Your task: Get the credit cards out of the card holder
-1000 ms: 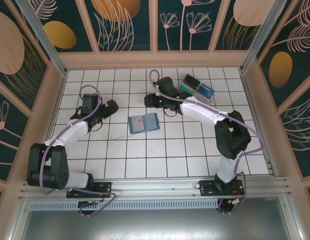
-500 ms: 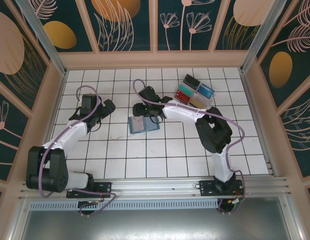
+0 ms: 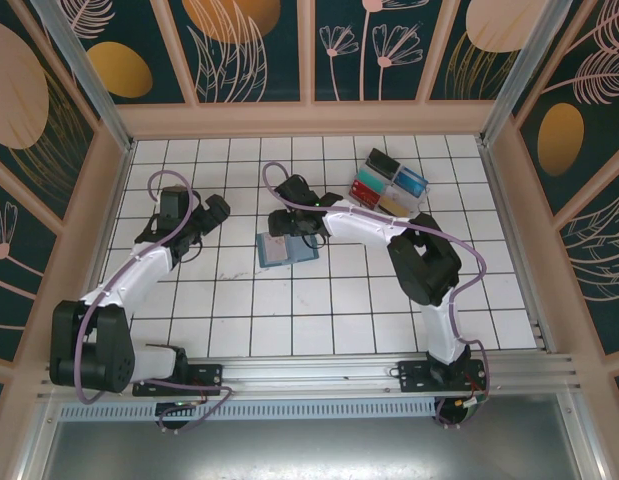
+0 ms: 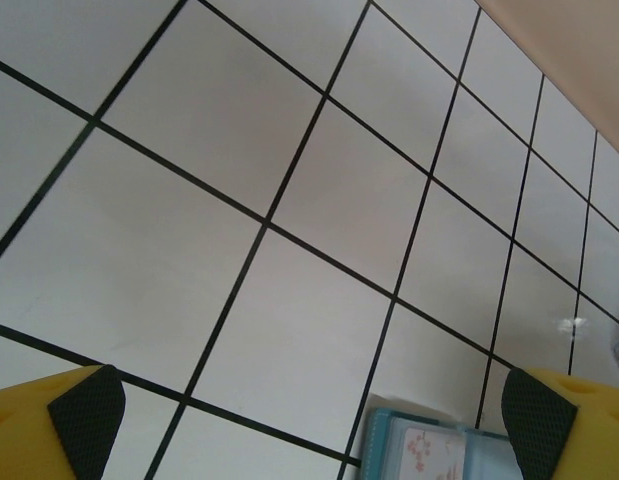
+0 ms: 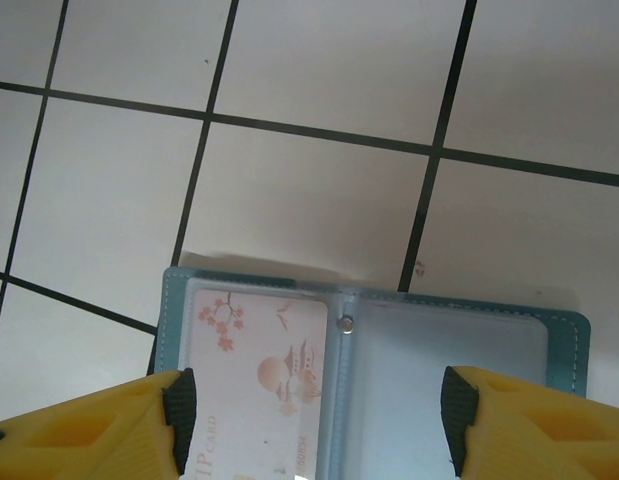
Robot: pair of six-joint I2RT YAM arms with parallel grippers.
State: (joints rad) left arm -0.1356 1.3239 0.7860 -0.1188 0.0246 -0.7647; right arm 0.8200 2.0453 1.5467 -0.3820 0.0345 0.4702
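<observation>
Card holder (image 3: 287, 247) is seen lying open and flat on the desk (image 3: 319, 310), mid-field, long axis roughly L-R in the top view w/ a slight tilt. The right fingers (image 3: 287, 228) are poised directly over its far edge. From the right wrist cam, the right fingers (image 5: 317, 405) are held well apart, but not as wide as the card holder (image 5: 369, 370) is long. Nothing is gripped, and the pads are clear of it. One pale pink-white card (image 5: 259, 370) is tucked in the pocket on the left of that view, beside the centre snap. The other pocket looks clear, and the red-and-white card can't be made out.

The left fingers (image 3: 221, 210) are spread fully, w/ nothing held, well off to the left. From that wrist cam, the left fingers (image 4: 311, 410) point toward bare tiles.

Judgement: the right arm is far nearer. The pink card would prob. need to be slid out across the holder's short axis, so a narrower opening centred on the card's free edge is called for.
</observation>
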